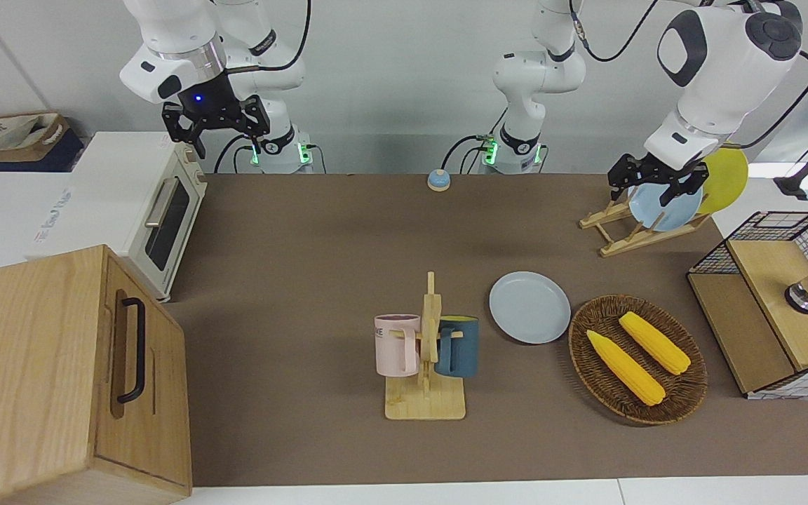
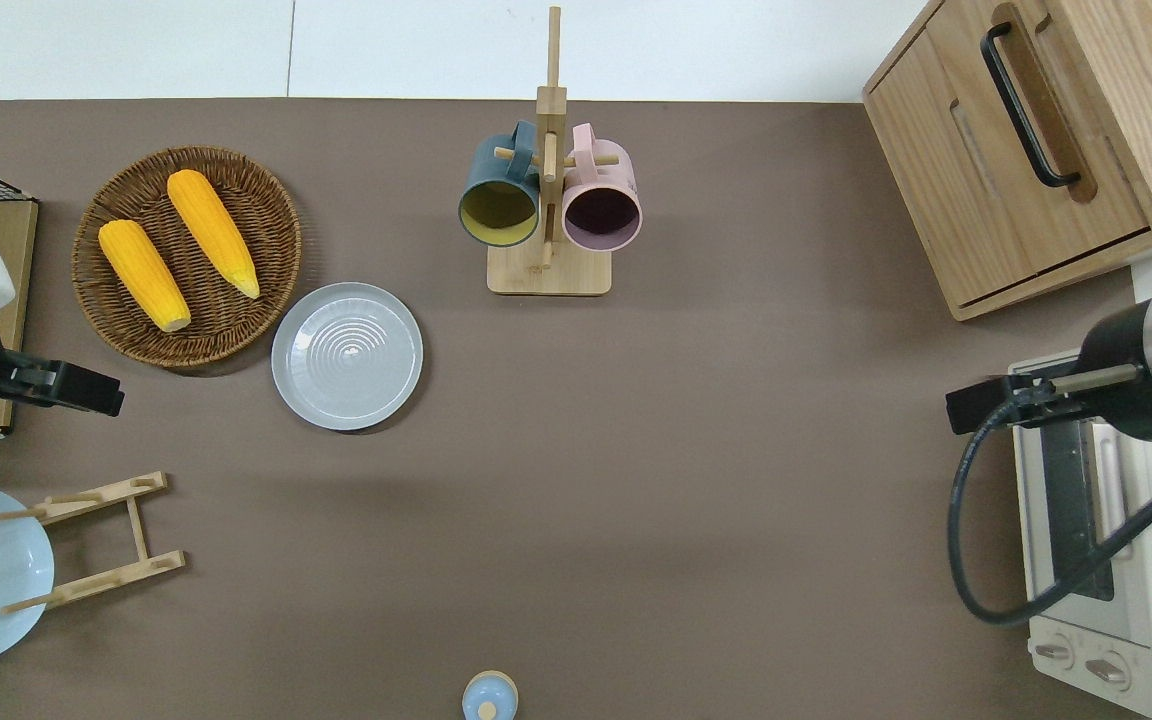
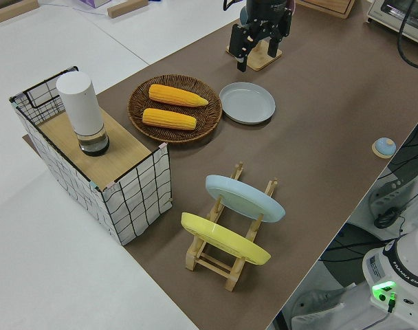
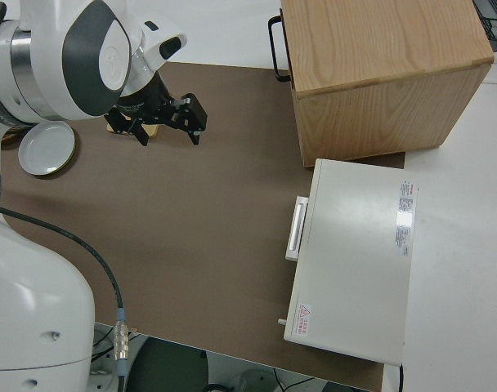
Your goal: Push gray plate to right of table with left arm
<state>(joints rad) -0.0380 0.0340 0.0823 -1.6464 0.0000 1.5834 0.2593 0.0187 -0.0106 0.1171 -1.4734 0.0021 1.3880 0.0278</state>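
The gray plate (image 1: 530,307) lies flat on the brown table (image 1: 306,245), between a wicker basket and a mug stand; it also shows in the overhead view (image 2: 347,356) and the left side view (image 3: 247,102). My left gripper (image 1: 649,184) is up in the air with its fingers open and empty. In the overhead view the left gripper (image 2: 66,388) is over the table near the left arm's end, beside the wicker basket and well apart from the gray plate. The right arm is parked, its gripper (image 1: 214,123) open and empty.
A wicker basket (image 2: 186,355) with two corn cobs touches the gray plate's side. A mug stand (image 2: 548,270) holds a dark blue and a pink mug. A wooden rack (image 1: 632,235) holds a bluer and a yellow plate. A toaster oven (image 1: 158,210), wooden cabinet (image 1: 60,365), wire shelf (image 1: 769,315) and small bell (image 1: 438,180) stand around.
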